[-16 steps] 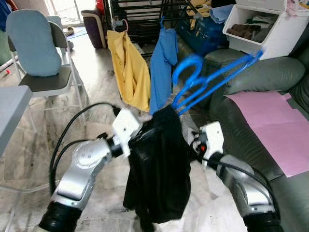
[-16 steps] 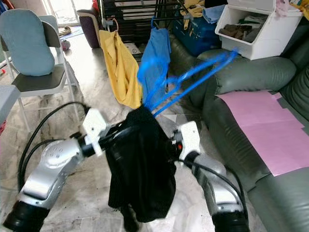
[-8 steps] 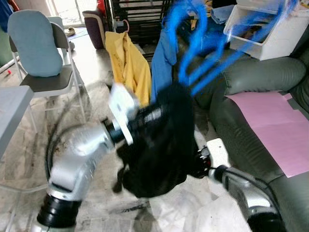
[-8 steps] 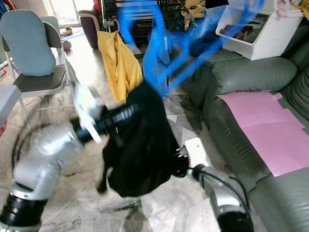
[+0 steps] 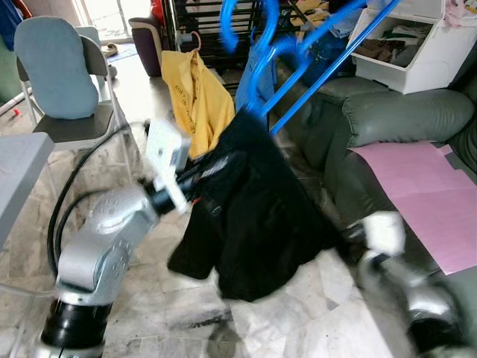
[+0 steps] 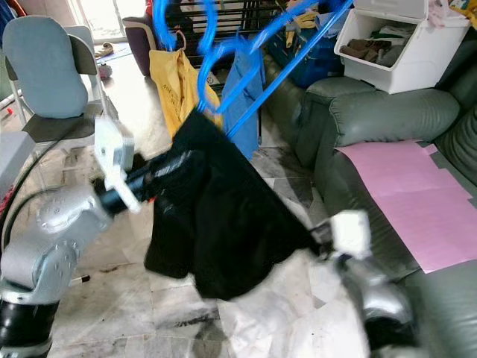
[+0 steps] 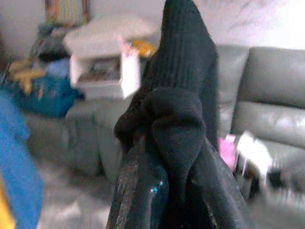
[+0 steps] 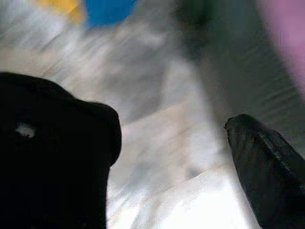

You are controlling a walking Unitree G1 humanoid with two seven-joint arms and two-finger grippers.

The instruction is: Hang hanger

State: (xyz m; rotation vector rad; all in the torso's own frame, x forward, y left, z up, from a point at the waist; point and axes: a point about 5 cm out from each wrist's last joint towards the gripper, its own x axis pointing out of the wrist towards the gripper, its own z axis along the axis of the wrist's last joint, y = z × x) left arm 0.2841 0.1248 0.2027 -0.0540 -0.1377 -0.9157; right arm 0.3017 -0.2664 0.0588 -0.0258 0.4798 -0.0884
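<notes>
Hanger (image 5: 298, 56), blue, tilts up toward the rack, black garment (image 5: 257, 216) draped below it. Left claw (image 7: 167, 191) is clamped on the garment. Right claw (image 8: 171, 157) is spread wide, one finger hooked in the cloth, pulling its edge out.

Pale marbled floor (image 5: 149, 328) underfoot, glossy where daylight spills in from the far doorway. On the one side, a folding chair (image 5: 71, 123) with a light blue cushion (image 5: 48, 67) propped on it, and a grey table edge (image 5: 15, 179) just nearer. Straight ahead, a dark drying rack (image 5: 209, 30) with a yellow shirt (image 5: 197, 101) and a blue shirt (image 6: 242, 89) hanging. Opposite, a grey-green leather sofa (image 5: 402, 119), a pink sheet (image 5: 428, 198) lying on its seat, a white storage bin (image 5: 406, 48) above its arm.
</notes>
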